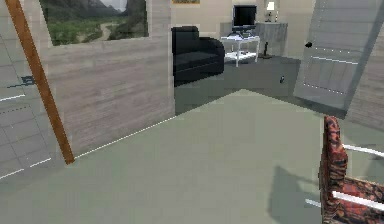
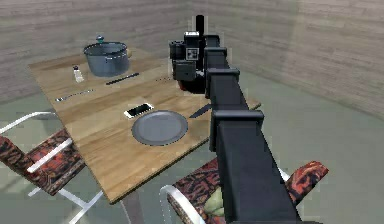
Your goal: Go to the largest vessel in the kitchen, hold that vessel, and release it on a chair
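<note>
A grey-blue pot point(image 2: 105, 55) with a lid stands near the far left corner of the wooden table point(image 2: 110, 150) in the arm side view. The dark arm rises from the bottom edge and reaches over the table. The gripper point(image 2: 182, 68) sits at its far end, to the right of the pot, with the tabletop behind it. I cannot tell whether it holds anything. A chair point(image 2: 40, 160) with red patterned cushions stands at the table's left side, and another chair point(image 2: 200, 192) at its near edge. One such chair point(image 1: 345, 175) also appears at the forward view's right edge.
On the table lie a grey plate point(image 2: 160, 127), a phone point(image 2: 138, 110), a small shaker point(image 2: 78, 73) and cutlery point(image 2: 122, 78). Ahead, open floor leads to a black armchair point(image 1: 195, 55), a desk with a monitor point(image 1: 243, 40) and a white door point(image 1: 335, 50). A wooden post point(image 1: 40, 80) stands left.
</note>
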Controlling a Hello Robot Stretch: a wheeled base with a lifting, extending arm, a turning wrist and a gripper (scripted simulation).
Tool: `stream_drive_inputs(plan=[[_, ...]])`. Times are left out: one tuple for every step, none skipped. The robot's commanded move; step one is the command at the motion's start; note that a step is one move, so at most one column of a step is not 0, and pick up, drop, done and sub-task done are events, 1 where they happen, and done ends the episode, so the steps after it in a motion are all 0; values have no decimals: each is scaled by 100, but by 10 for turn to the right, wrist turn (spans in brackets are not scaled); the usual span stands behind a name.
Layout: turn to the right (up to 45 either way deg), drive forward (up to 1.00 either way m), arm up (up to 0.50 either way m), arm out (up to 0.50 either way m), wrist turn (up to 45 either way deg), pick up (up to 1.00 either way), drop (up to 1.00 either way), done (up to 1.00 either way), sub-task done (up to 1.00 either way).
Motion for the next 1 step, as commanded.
stream_drive_inputs(plan=[[0, 0, 0, 0, 360, 0, 0, 0, 0]])
